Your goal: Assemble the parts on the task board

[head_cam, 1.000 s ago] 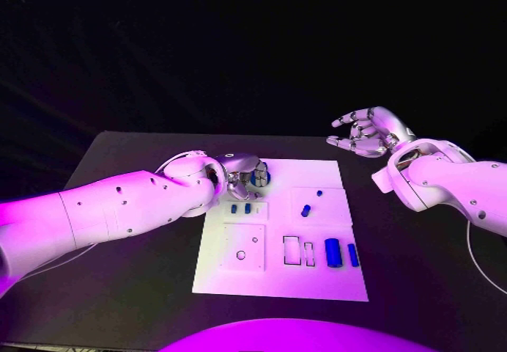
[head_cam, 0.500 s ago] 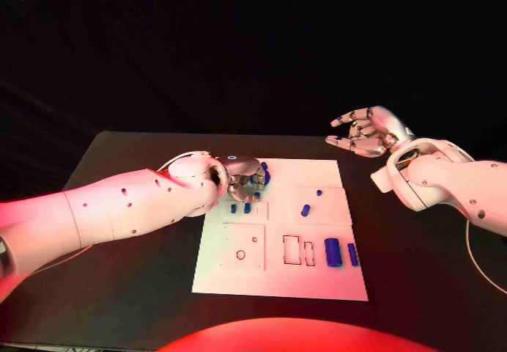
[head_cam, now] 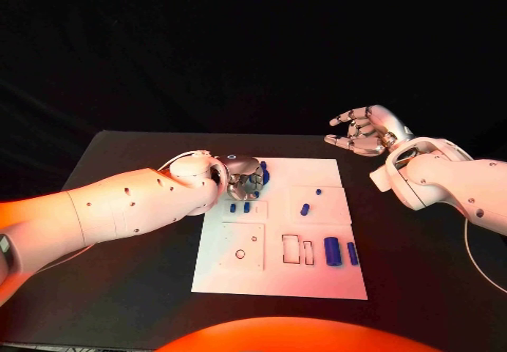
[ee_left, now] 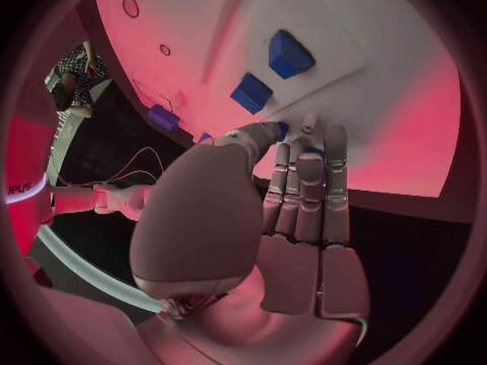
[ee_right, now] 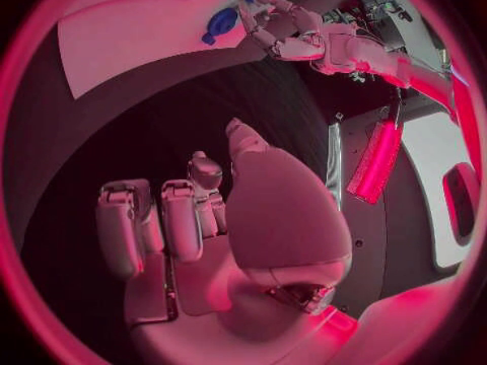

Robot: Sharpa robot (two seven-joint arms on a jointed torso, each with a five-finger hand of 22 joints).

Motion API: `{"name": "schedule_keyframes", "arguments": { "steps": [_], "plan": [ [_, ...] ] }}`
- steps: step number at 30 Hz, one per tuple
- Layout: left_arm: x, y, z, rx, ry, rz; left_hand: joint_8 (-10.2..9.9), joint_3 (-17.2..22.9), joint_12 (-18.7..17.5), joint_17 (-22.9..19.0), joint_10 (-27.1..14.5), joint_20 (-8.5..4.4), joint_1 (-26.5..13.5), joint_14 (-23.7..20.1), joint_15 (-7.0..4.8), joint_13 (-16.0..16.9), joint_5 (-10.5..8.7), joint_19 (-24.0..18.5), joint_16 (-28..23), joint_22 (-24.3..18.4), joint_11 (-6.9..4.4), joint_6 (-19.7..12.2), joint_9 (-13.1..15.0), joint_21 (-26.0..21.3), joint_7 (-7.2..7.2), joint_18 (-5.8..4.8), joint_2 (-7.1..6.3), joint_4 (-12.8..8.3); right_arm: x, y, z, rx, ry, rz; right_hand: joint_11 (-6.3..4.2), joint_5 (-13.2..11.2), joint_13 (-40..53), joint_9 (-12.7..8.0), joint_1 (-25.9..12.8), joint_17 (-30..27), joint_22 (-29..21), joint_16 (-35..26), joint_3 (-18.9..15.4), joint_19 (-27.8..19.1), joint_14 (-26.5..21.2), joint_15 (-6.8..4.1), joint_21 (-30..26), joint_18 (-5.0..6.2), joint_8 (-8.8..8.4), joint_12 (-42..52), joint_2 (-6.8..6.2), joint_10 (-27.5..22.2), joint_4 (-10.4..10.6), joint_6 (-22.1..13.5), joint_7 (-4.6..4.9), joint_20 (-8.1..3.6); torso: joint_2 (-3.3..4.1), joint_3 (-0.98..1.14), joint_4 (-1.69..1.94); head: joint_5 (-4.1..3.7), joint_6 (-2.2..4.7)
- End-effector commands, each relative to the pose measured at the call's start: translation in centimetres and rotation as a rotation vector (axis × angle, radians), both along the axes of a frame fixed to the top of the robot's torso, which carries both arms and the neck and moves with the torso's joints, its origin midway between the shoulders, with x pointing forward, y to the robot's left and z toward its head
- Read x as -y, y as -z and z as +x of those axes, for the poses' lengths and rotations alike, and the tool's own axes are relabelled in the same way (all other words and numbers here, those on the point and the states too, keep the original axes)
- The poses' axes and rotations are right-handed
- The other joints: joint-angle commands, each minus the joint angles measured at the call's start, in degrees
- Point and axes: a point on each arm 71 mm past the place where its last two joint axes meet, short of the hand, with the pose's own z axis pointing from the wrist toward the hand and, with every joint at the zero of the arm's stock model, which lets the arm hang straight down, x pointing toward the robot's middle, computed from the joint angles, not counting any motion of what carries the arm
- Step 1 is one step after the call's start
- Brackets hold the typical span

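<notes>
Evidently early on: the silver left hand (head_cam: 243, 178) grips a small blue part (head_cam: 264, 173) at the flat white task board's (head_cam: 317, 282) far edge, other blue pieces (head_cam: 332, 251) lie loose, and the silver right hand (head_cam: 365, 130) hovers empty, fingers half curled.

Board (head_cam: 317, 282) — white rectangular plate, flat at table centre, with raised square panels and outlined slots. Two small blue parts (head_cam: 239, 207) stand side by side in a panel near the far left corner. Two more (head_cam: 311, 202) on the far right panel. Two long parts (head_cam: 340, 252) — lying parallel near the right edge
</notes>
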Motion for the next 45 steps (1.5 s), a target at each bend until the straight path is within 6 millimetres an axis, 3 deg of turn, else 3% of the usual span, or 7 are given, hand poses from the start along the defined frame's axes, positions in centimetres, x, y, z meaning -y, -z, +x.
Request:
{"name": "schedule_keyframes", "arguments": {
  "steps": [1, 23, 31, 45],
  "plan": [
    [0.18, 0.12, -0.06, -0.013, 0.011, 0.002, -0.5, 0.6, -0.8, -0.1, 0.6, -0.05, 0.2, 0.2, -0.10, -0.5, -0.33, -0.6, 0.4, 0.4, 0.00, 0.7, -0.3, 0.5, -0.12, 0.80, -0.20, -0.2, -0.24, -0.05, -0.07, 0.008, -0.016, 0.000, -0.12, 0.3, -0.1, -0.1, -0.2, 4.3, 13.0, -0.2, 0.3, 4.3, 3.2, -0.42, -0.2, 0.47, 0.16, -0.2, -0.13, -0.4, 0.0, 0.3, 0.03, -0.22, -0.03, 0.05, 0.02, -0.04, -0.16],
    [0.67, 0.95, -0.32, -0.059, 0.024, 0.025, -1.2, 1.0, -2.3, 1.9, 1.4, 0.10, -0.9, 1.6, -0.02, -1.4, -0.61, -1.0, 2.2, 1.2, -0.01, 1.3, -0.8, 1.3, -0.45, 0.80, -0.35, -0.7, -0.32, -0.04, -0.07, 0.006, -0.018, 0.001, -0.15, 0.3, -0.1, -0.1, -0.3, 4.4, 13.0, -0.3, 0.4, 4.4, 3.3, -0.45, -0.2, 0.46, 0.17, -0.3, -0.10, -0.3, 0.0, 0.3, 0.01, -0.25, -0.01, -0.02, 0.05, -0.14, -0.29],
    [0.52, 1.12, -0.26, -0.063, 0.012, 0.040, -1.2, 2.2, -2.5, 8.9, 5.4, -0.52, -0.5, 6.9, -0.85, -1.4, -0.79, 3.9, 6.2, 8.4, -0.98, 3.9, -1.0, 7.2, -0.69, -0.40, 1.04, -2.7, -0.32, -0.04, -0.08, 0.006, -0.018, 0.001, -0.15, 0.3, -0.1, -0.1, -0.3, 4.4, 13.0, -0.3, 0.4, 4.4, 3.3, -0.45, -0.2, 0.46, 0.17, -0.3, -0.10, -0.3, 0.0, 0.3, 0.01, -0.25, -0.02, -0.03, 0.01, -0.22, -0.36],
    [0.66, 0.87, -0.14, -0.031, 0.008, 0.011, -2.0, 2.8, -2.8, 12.7, 7.5, -1.09, 0.0, 10.0, -1.34, -0.9, -0.79, 7.4, 7.7, 13.3, -1.36, 5.2, -1.0, 11.2, -0.73, -1.31, 2.09, -4.8, -0.38, -0.06, -0.09, 0.008, -0.020, 0.002, -0.16, 0.3, 0.0, -0.1, -0.3, 4.4, 13.0, -0.3, 0.5, 4.4, 3.3, -0.46, -0.2, 0.44, 0.19, -0.2, -0.03, -0.1, 0.0, 0.4, 0.00, -0.26, -0.09, 0.00, 0.07, -0.20, -0.30]
  ]
}}
